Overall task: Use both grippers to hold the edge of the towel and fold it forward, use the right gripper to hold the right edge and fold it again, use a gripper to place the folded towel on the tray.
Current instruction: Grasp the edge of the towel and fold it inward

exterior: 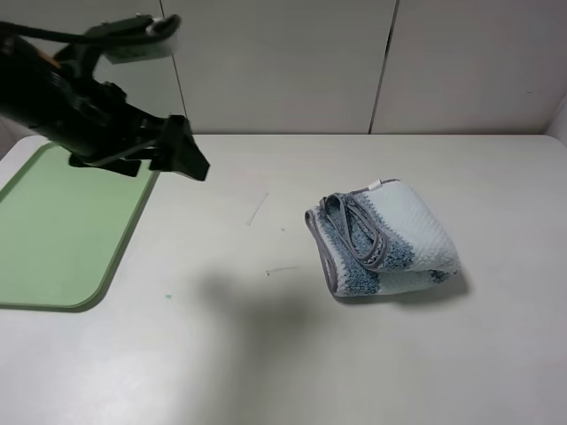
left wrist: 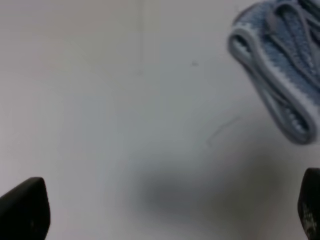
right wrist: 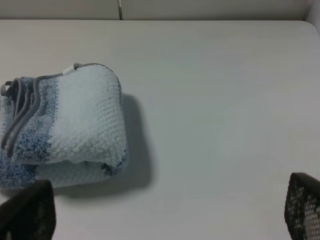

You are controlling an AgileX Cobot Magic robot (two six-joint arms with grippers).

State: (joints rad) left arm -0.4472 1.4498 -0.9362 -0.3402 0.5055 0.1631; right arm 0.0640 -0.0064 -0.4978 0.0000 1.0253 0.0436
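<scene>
From my high camera the towel (exterior: 383,239) lies folded into a thick, soft bundle on the table (exterior: 266,363), at about 3 o'clock from the middle. It is fluffy terry with a nubbly weave, pale on top and mottled blue-grey toward its 9 o'clock end. There the edge of the towel (exterior: 359,232), a narrow grey stitched binding, shows as several stacked, looping bands. A small white tag (exterior: 386,184) pokes out at the bundle's 12 o'clock corner.

The tray (exterior: 62,221) is flat, light green plastic with a rounded corner and a low rim, out at 9 o'clock and well apart from the towel. The frame cuts off its far left side, and the arm covers part of its 12 o'clock end.

The left gripper (exterior: 184,150) hangs above the table near the tray's 1 o'clock corner. Its black fingertips (left wrist: 25,210) are spread wide with only bare tabletop between them. It throws a soft shadow on the open surface between tray and towel.

The right gripper (right wrist: 165,210) is outside my high view. Its wrist camera shows two dark, blurred fingertips (right wrist: 304,205) far apart and holding nothing, with the towel close by one of them. I cannot tell whether they touch.
</scene>
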